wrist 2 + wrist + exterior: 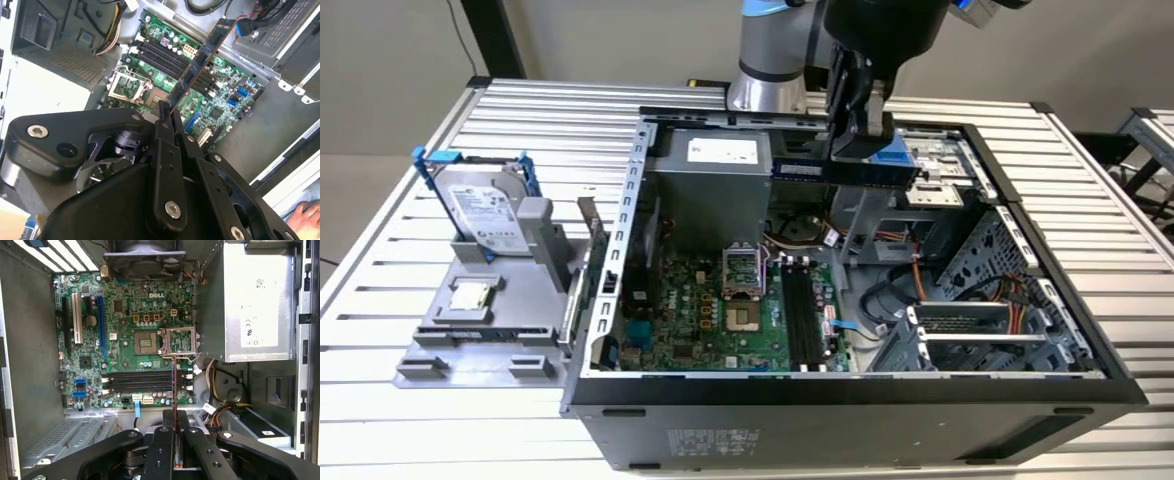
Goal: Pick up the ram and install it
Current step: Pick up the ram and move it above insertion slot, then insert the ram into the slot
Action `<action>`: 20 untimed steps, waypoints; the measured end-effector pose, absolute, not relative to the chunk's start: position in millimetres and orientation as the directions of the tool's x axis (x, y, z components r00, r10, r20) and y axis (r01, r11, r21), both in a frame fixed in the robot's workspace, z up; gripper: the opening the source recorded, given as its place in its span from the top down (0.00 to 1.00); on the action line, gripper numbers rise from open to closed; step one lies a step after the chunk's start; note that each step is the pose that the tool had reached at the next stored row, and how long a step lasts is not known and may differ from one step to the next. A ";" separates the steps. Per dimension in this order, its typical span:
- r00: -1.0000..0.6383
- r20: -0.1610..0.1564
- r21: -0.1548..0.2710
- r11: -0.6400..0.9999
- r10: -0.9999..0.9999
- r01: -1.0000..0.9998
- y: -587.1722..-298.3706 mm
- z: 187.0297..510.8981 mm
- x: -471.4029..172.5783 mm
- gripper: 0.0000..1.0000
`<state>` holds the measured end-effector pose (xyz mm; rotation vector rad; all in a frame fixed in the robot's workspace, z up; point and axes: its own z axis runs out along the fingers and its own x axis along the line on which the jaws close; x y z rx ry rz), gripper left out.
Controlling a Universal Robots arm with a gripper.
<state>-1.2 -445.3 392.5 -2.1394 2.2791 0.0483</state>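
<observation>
The pincer (pixel 861 153) was clenched on the ram (pixel 843 171), gripping the dark stick by its upper edge. In the exterior view the stick hung level in the air above the open computer case (pixel 854 388), up near the case's top rim and clear of everything inside. In the second wrist view the fingers (pixel 161 131) pinched the ram near its middle, and one end of it stretched out over the green motherboard (pixel 220 97). In the first wrist view the ram (pixel 174 385) showed edge-on as a thin line rising from the pincer (pixel 174 416), crossing the black memory slots (pixel 142 382) at a right angle and not seated in any of them. The processor socket (pixel 145 342) lay open beside those slots, with the silver power supply (pixel 255 305) next to the board.

On the slatted tabletop (pixel 400 150), at the exterior view's left, a grey holder (pixel 520 340) carried a hard drive in a blue frame (pixel 487 210) and a small square processor chip (pixel 470 297), both well apart from the pincer. A person's hand (pixel 305 215) rested outside the case wall in the second wrist view.
</observation>
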 end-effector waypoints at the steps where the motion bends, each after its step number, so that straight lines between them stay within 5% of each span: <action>1: -0.063 -0.032 0.012 0.063 -0.997 -0.998 -445.3 392.4 -1.2 1.00; 20: -0.135 -0.032 0.013 0.134 -0.990 -0.991 -445.3 392.3 -1.2 1.00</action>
